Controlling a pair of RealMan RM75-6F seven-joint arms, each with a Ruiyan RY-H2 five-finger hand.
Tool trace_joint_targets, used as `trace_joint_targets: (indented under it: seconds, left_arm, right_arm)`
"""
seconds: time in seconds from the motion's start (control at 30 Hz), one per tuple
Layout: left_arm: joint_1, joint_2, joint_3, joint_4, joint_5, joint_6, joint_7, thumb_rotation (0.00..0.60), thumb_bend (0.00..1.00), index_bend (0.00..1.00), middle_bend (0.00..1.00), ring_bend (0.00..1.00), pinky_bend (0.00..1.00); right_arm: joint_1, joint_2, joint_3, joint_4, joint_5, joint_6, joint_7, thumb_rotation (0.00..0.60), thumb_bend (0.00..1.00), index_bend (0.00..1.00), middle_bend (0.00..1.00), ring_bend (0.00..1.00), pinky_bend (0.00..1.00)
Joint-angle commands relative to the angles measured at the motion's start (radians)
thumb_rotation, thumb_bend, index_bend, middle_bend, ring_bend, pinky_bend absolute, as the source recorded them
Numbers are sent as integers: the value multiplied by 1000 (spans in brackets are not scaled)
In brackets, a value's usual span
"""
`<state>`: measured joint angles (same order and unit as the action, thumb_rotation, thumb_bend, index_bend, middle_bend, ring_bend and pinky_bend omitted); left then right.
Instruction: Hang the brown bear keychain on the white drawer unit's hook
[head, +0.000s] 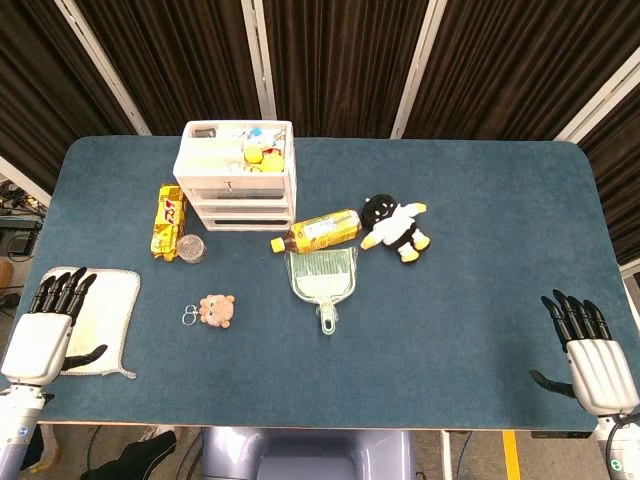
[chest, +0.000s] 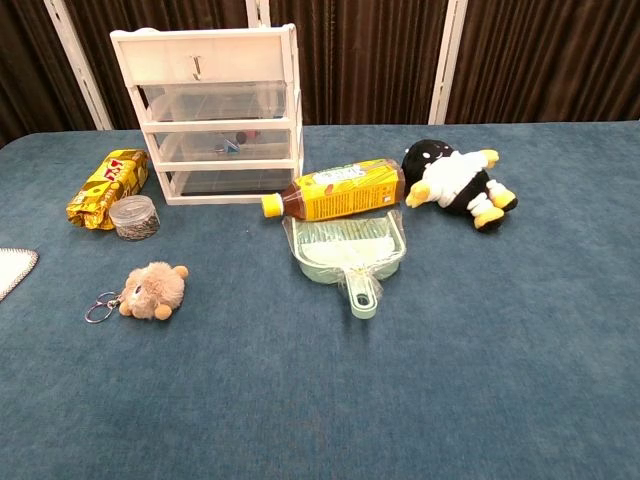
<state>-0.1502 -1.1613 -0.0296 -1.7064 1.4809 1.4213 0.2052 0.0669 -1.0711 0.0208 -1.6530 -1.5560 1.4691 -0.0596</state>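
Note:
The brown bear keychain (head: 216, 310) (chest: 152, 291) lies on the blue table, its metal ring (chest: 100, 308) to its left. The white drawer unit (head: 237, 175) (chest: 214, 113) stands behind it at the back left, with a small hook (chest: 197, 67) on its top drawer front. My left hand (head: 48, 331) rests open at the table's near left edge, over a white cloth, well left of the bear. My right hand (head: 588, 352) is open at the near right edge, far from everything. Neither hand shows in the chest view.
A yellow snack pack (head: 169, 220) and a small round jar (head: 192, 248) sit left of the drawers. A yellow bottle (head: 318, 231), a pale green dustpan (head: 324, 280) and a black-and-white plush (head: 396, 226) lie right of them. A white cloth (head: 104, 315) lies near left.

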Motion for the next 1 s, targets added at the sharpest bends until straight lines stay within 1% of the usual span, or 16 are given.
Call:
trace_joint_targets:
  seconds: [0.03,1.0]
  left_arm:
    - [0,1,-1,-1,-1,0,-1,600,40,0,0,0,0]
    - [-3,4,4,-16,-15,-18,11,600,39,0,0,0,0]
  right_arm:
    - [0,0,0,-1,-1,0,-3,600,0,0,0,0,0]
    - [3,1,-1,-8,15,-17,-3,600,0,0,0,0,0]
